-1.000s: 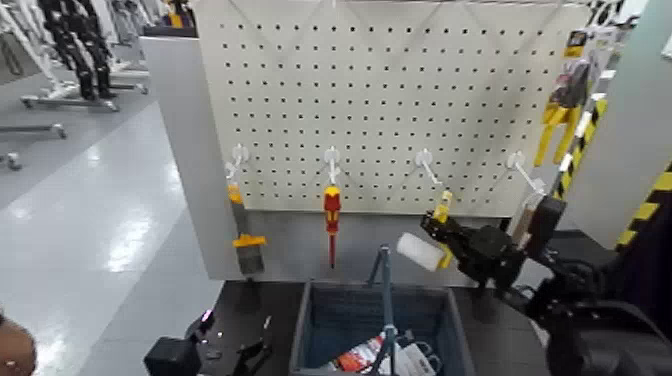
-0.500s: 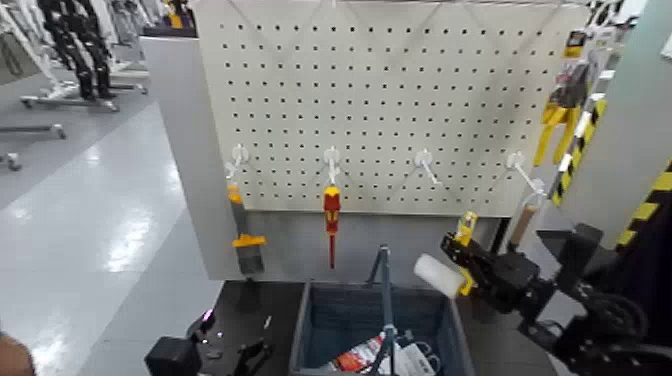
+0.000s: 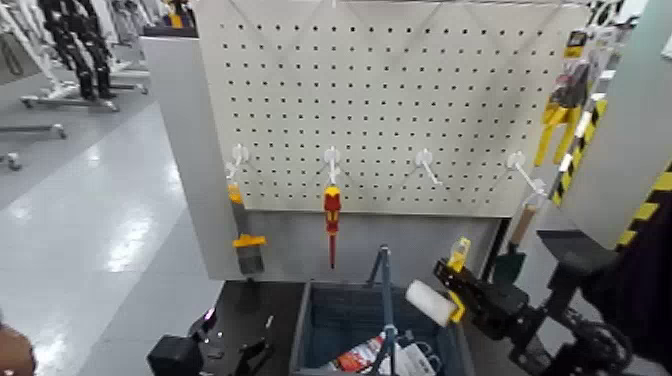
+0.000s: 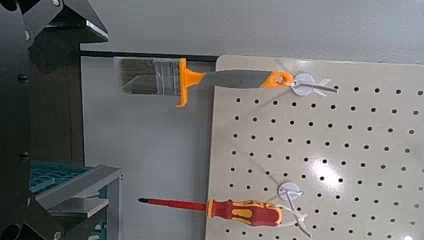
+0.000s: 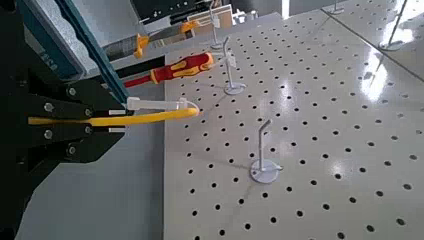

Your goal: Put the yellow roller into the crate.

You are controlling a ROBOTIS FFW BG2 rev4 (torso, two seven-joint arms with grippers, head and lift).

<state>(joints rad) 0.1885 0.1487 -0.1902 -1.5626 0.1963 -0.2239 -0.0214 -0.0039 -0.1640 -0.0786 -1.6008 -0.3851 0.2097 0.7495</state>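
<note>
Right hand (image 3: 458, 284) clamped on yellow roller (image 3: 459, 262) near crate's (image 3: 456, 335) right rim; white sleeve sticks out sideways, could snag that rim if lowered too soon.

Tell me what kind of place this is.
Probably a robotics lab or test area: a pegboard with tools on hooks, black-and-yellow hazard tape, and metal frames on casters on a glossy floor.

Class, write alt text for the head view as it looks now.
The right gripper holds a yellow-handled roller beside the crate; a screwdriver and a brush hang on a pegboard, and the left gripper waits left of the crate.
</note>
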